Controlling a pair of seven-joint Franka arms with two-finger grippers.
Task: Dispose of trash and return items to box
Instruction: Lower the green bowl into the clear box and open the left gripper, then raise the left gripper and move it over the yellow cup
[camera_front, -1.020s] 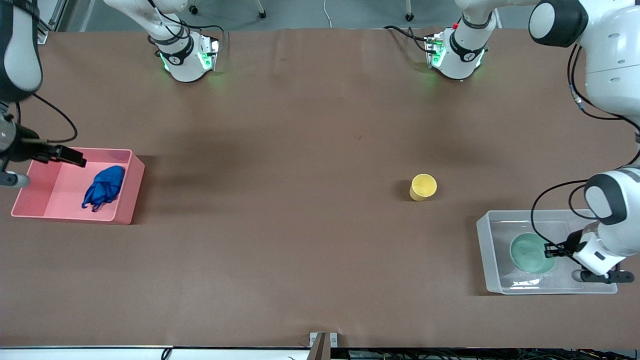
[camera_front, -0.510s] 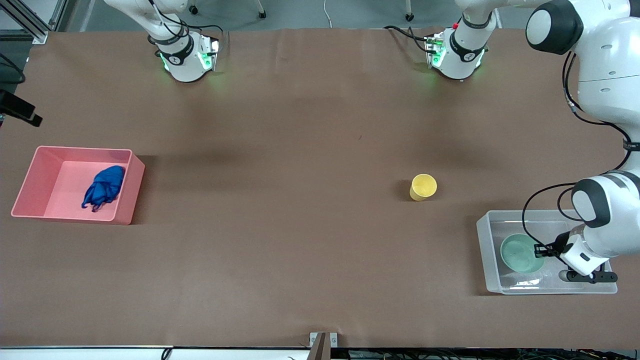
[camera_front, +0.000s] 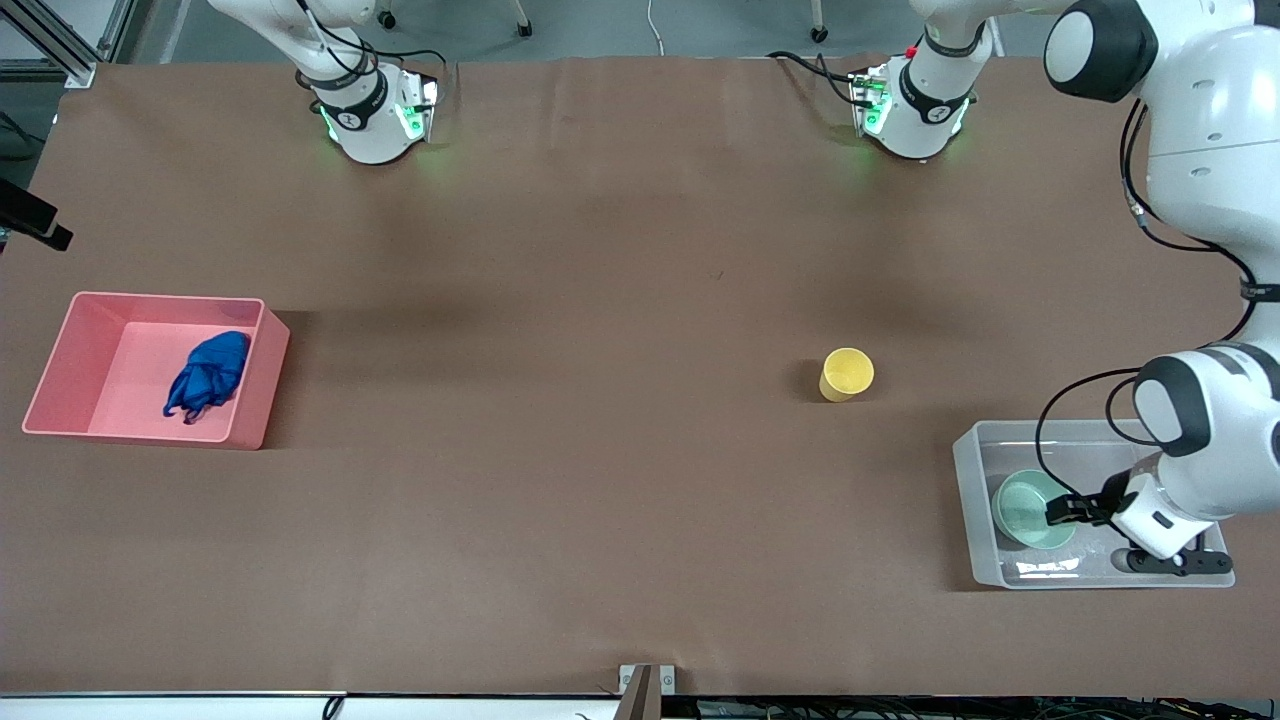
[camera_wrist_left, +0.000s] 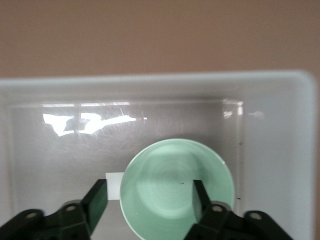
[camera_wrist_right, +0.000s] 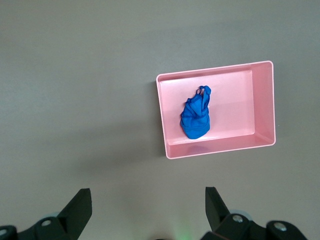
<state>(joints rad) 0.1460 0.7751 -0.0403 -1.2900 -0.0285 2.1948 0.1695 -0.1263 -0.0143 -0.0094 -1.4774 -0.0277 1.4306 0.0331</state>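
Observation:
The mint-green bowl sits inside the clear box, toward the right arm's end of it. My left gripper reaches down into the box, open. One finger stands inside the bowl and the other outside it, with a gap to the rim. The yellow cup stands upright on the table, farther from the front camera than the box. The blue trash wad lies in the pink bin. My right gripper hangs open and empty high over the table beside the pink bin.
Both arm bases stand at the table's edge farthest from the front camera. The left arm's wrist overhangs the clear box. A small white label shows on the box's bottom beside the bowl.
The left gripper moved the bowl along the box toward the right arm's end, then opened off its rim. The right arm rose away from the pink bin, mostly out of the front view.

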